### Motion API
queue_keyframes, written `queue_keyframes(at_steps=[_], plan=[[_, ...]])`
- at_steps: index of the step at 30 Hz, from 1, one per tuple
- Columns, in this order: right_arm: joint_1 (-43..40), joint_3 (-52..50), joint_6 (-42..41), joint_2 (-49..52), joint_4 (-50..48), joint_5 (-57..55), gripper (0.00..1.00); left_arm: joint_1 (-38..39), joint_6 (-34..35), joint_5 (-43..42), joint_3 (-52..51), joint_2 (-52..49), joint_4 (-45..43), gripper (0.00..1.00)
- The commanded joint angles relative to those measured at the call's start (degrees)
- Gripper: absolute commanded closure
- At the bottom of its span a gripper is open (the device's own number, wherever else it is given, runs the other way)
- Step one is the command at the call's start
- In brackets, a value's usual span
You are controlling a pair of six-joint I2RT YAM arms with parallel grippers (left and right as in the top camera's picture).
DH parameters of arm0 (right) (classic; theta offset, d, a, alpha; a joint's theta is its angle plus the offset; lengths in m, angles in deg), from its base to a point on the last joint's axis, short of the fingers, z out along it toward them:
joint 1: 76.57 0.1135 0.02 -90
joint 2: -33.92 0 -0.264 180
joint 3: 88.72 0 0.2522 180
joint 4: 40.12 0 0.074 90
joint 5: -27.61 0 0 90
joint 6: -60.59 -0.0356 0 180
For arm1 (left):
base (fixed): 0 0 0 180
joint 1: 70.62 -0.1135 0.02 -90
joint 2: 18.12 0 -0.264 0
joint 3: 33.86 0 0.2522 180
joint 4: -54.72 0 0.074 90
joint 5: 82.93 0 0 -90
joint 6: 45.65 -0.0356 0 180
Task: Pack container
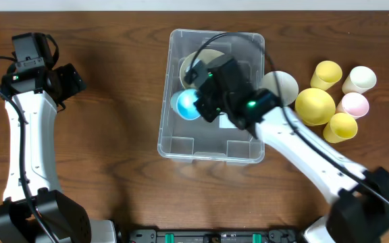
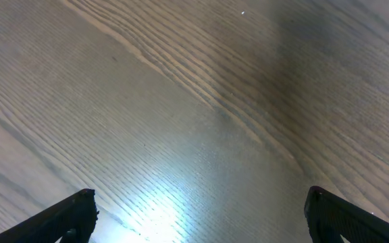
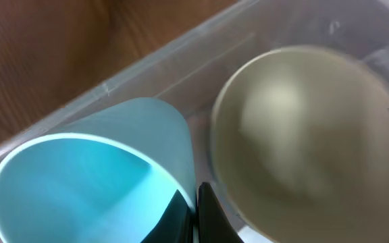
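The blue cup (image 3: 93, 182) is filling the lower left of the right wrist view, and the right gripper (image 3: 192, 217) is pinching its wall at the rim, one finger inside and one outside, so I judge it clenched on the cup. The cup is held tilted in the air, with its mouth turned towards the camera, over the container (image 1: 174, 145). The container is standing in the middle of the table (image 2: 181, 101). A beige bowl (image 3: 302, 135) is sitting just beside the cup, towards the far end of the container.

The step in hand seems to be setting the cup down inside. To do it well, the arm should be lowering the cup onto the free floor on the left side, clear of the bowl and the clear wall, and opening only when the cup is resting.

The left gripper (image 2: 201, 216) is hanging spread wide over bare table on the far left, grasping nothing.

More yellow, pink and white cups and bowls (image 1: 336, 98) are waiting to the right of the container.
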Motion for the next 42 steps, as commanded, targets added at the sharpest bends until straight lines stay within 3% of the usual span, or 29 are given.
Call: queue_keyframes(at_steps=[1, 12, 14, 16, 17, 24, 34, 42], plan=[[3.1, -0.2, 0.7, 5.2, 0.4, -3.7, 0.99, -0.2, -0.5, 0.7, 1.5, 1.3, 0.0, 0.02], [5.2, -0.2, 0.4, 12.7, -0.7, -10.5, 0.98, -0.2, -0.5, 0.7, 1.5, 1.3, -0.1, 0.02], [5.2, -0.2, 0.4, 12.7, -0.7, -10.5, 0.90, -0.2, -0.5, 0.7, 1.5, 1.3, -0.1, 0.02], [5.2, -0.1, 0.4, 12.6, -0.8, -10.5, 0.64, -0.2, -0.5, 0.7, 1.5, 1.3, 0.0, 0.02], [5.2, 0.0, 0.5, 12.6, -0.8, -10.5, 0.62, -0.2, -0.5, 0.7, 1.5, 1.3, -0.1, 0.02], [5.0, 1.7, -0.7, 8.3, -0.4, -10.7, 0.57, -0.2, -0.5, 0.7, 1.5, 1.3, -0.1, 0.02], [3.6, 1.9, -2.3, -9.4, 2.3, -12.4, 0.53, -0.2, -0.5, 0.7, 1.5, 1.3, 0.0, 0.02], [-5.1, 1.9, -18.1, -20.6, 17.8, -32.1, 0.54, -0.2, -0.5, 0.7, 1.5, 1.3, -0.1, 0.02]])
